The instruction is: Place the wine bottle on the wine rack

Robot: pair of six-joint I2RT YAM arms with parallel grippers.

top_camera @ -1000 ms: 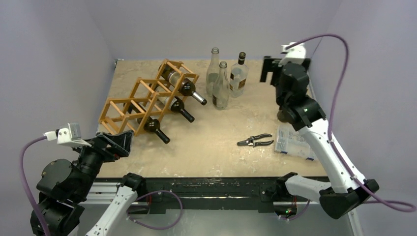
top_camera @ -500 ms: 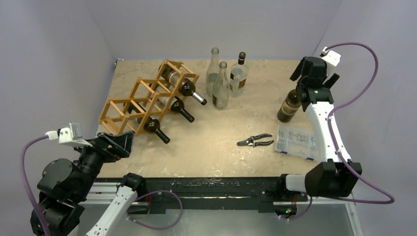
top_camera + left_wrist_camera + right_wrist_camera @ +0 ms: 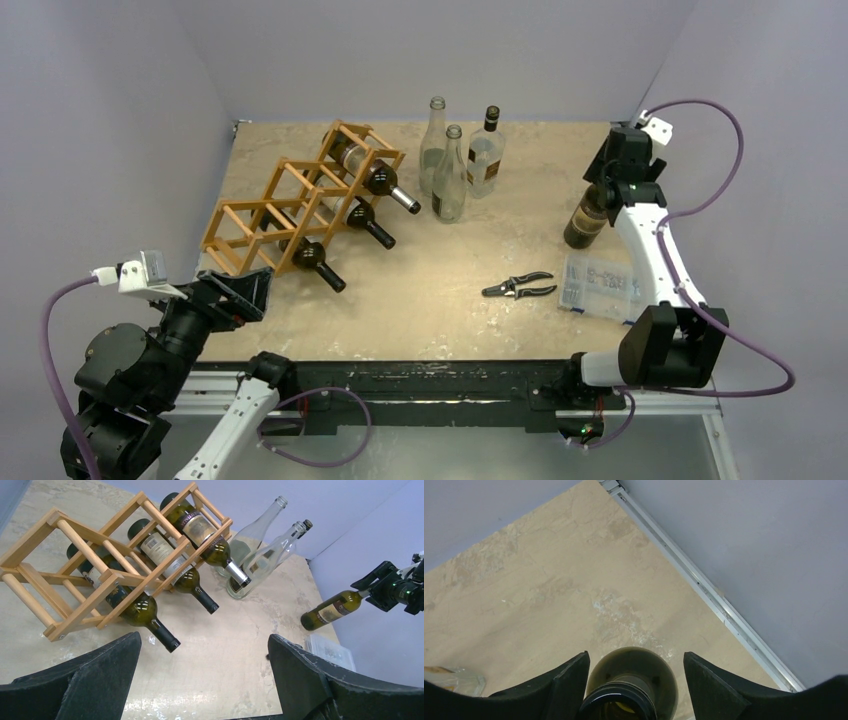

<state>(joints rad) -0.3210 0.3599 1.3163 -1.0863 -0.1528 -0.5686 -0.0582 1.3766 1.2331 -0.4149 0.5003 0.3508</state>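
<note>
The wine rack (image 3: 245,207), a light wooden lattice, lies at the back left of the table with three dark bottles in its cells; it also shows in the left wrist view (image 3: 85,547). A dark green wine bottle (image 3: 583,222) stands upright near the right edge of the table. My right gripper (image 3: 607,182) is open, its fingers on either side of the bottle's neck. In the right wrist view the bottle's shoulder (image 3: 644,665) shows between the fingers of the gripper (image 3: 636,680), with a gap on each side. My left gripper (image 3: 243,290) is open and empty at the near left edge.
Two clear glass bottles (image 3: 445,165) and a clear bottle with a dark cap (image 3: 487,150) stand behind the middle. Pruning shears (image 3: 518,287) and a clear plastic box (image 3: 600,285) lie at the near right. Walls close in the left, back and right.
My right arm has swung down from above the back right corner and brought its open fingers around the green bottle's neck. The left arm has not moved.
</note>
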